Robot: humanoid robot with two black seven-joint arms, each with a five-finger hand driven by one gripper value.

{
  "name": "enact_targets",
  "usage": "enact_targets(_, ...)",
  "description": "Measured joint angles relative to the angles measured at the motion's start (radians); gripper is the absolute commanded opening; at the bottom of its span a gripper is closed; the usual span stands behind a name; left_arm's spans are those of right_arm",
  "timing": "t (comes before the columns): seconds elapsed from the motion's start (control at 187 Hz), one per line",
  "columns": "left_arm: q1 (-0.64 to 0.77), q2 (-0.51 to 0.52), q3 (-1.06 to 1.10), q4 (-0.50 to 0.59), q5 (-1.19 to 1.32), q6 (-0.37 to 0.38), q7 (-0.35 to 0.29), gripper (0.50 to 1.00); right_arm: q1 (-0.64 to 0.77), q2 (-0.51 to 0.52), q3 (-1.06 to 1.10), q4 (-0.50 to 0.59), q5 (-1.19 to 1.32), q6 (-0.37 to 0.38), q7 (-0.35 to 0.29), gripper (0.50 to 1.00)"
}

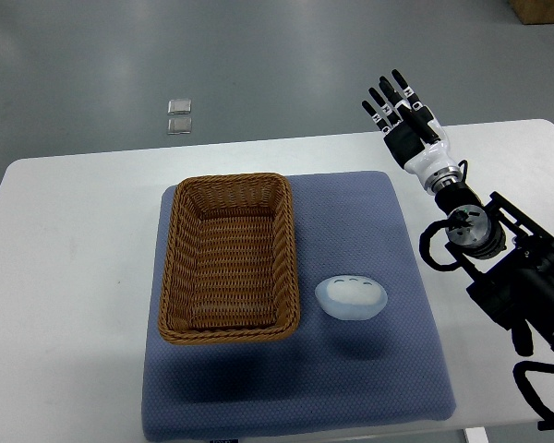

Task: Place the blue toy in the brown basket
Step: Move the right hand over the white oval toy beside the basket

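A pale blue, rounded toy (pixel 350 296) lies on the blue mat (pixel 369 221), just right of the brown wicker basket (pixel 227 257). Nothing lies inside the basket. My right hand (pixel 397 111) is stretched out over the table's far edge, well above and right of the toy, its fingers spread and holding nothing. Its black arm runs in from the lower right. No left arm shows in the picture.
The mat lies on a white table (pixel 74 277). Two small clear squares (pixel 179 116) lie on the grey floor beyond the table. A brown box corner (pixel 543 9) shows at the top right.
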Motion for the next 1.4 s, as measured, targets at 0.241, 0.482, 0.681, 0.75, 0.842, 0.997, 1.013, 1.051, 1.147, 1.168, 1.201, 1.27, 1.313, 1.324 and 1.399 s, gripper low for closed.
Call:
enact_targets(0.241, 0.000, 0.000, -0.003, 0.000, 0.000, 0.000, 0.000, 1.000, 0.002, -0.003, -0.018, 0.002, -0.016, 0.001, -0.004, 0.909)
enact_targets(0.482, 0.000, 0.000, -0.005, -0.001, -0.001, 0.000, 0.000, 1.000, 0.083, -0.154, -0.215, 0.059, -0.222, -0.007, -0.052, 0.907)
enact_targets(0.681, -0.008, 0.000, -0.005, -0.006, 0.002, -0.002, 0.000, 1.000, 0.240, -0.346, -0.498, 0.187, -0.479, 0.026, -0.130, 0.907)
enact_targets(0.75, -0.014, 0.000, -0.005, -0.007, 0.003, -0.002, 0.000, 1.000, 0.312, -0.419, -0.617, 0.260, -0.551, 0.060, -0.162, 0.907)
enact_targets(0.842, -0.024, 0.000, -0.005, -0.008, 0.003, -0.003, 0.000, 1.000, 0.434, -0.506, -0.787, 0.359, -0.601, 0.106, -0.202, 0.907)
enact_targets(0.997, -0.029, 0.000, -0.005, -0.012, 0.003, -0.003, 0.001, 1.000, 0.681, -0.623, -1.077, 0.525, -0.616, 0.162, -0.235, 0.907)
enact_targets(1.013, -0.029, 0.000, -0.005, -0.013, 0.003, -0.003, 0.001, 1.000, 0.713, -0.635, -1.111, 0.550, -0.616, 0.169, -0.238, 0.907)
enact_targets(1.051, -0.029, 0.000, -0.005, -0.014, 0.003, -0.003, 0.001, 1.000, 0.778, -0.658, -1.177, 0.601, -0.616, 0.183, -0.243, 0.907)
enact_targets(1.147, -0.029, 0.000, -0.005, -0.015, 0.003, -0.003, 0.001, 1.000, 0.916, -0.691, -1.309, 0.708, -0.617, 0.207, -0.254, 0.907)
enact_targets(1.168, -0.029, 0.000, -0.005, -0.015, 0.003, -0.003, 0.001, 1.000, 0.941, -0.693, -1.332, 0.726, -0.617, 0.209, -0.255, 0.907)
enact_targets(1.201, -0.029, 0.000, -0.005, -0.016, 0.003, -0.003, 0.001, 1.000, 0.973, -0.696, -1.360, 0.748, -0.617, 0.212, -0.257, 0.907)
enact_targets(1.27, -0.029, 0.000, -0.005, -0.016, 0.003, -0.003, 0.001, 1.000, 1.023, -0.699, -1.404, 0.783, -0.617, 0.214, -0.260, 0.907)
enact_targets(1.313, -0.029, 0.000, -0.005, -0.016, 0.003, -0.003, 0.001, 1.000, 1.039, -0.699, -1.420, 0.798, -0.617, 0.215, -0.265, 0.907)
enact_targets(1.324, -0.029, 0.000, -0.005, -0.016, 0.003, -0.003, 0.001, 1.000, 1.041, -0.699, -1.422, 0.802, -0.617, 0.216, -0.266, 0.907)
enact_targets(1.399, -0.029, 0.000, -0.005, -0.015, 0.003, -0.003, 0.001, 1.000, 1.049, -0.699, -1.438, 0.822, -0.616, 0.216, -0.275, 0.907)
